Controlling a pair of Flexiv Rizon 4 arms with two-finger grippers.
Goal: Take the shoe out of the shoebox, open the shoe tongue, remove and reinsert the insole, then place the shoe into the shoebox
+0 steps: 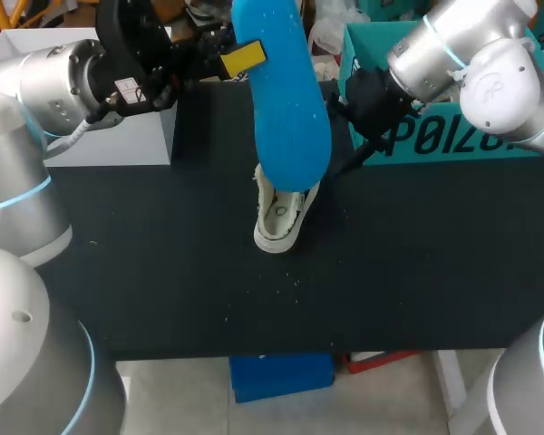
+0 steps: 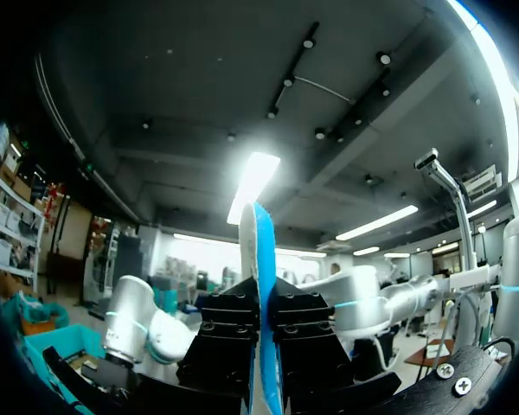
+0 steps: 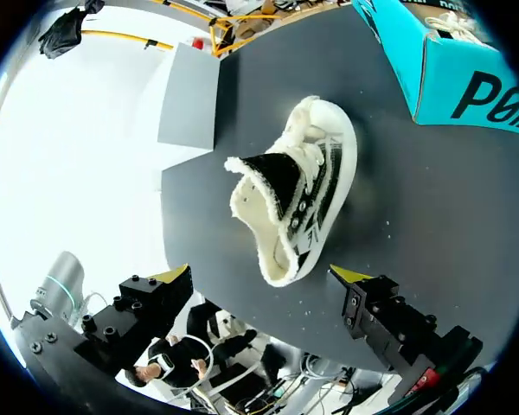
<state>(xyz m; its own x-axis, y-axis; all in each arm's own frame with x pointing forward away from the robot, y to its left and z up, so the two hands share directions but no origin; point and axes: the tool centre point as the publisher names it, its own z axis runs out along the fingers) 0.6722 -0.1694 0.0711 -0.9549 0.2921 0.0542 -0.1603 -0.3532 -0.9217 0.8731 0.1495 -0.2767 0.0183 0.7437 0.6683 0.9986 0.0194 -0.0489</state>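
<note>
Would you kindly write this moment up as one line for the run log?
left hand: shut on insole, held high | right hand: open over shoe | shoe: on table, outside shoebox

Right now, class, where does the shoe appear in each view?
Head view: shoe mid-table, partly under the blue insole.
Left wrist view: not in it; only the insole, held in the jaws.
Right wrist view: shoe on the table, ahead of the jaws.
Shared landmark: teal shoebox, in head and right wrist views.

Black table (image 1: 163, 272) noted. A pale grey box (image 1: 118, 145) is set at its far left edge. Small white specks (image 1: 296, 286) are scattered near the table's middle.
</note>
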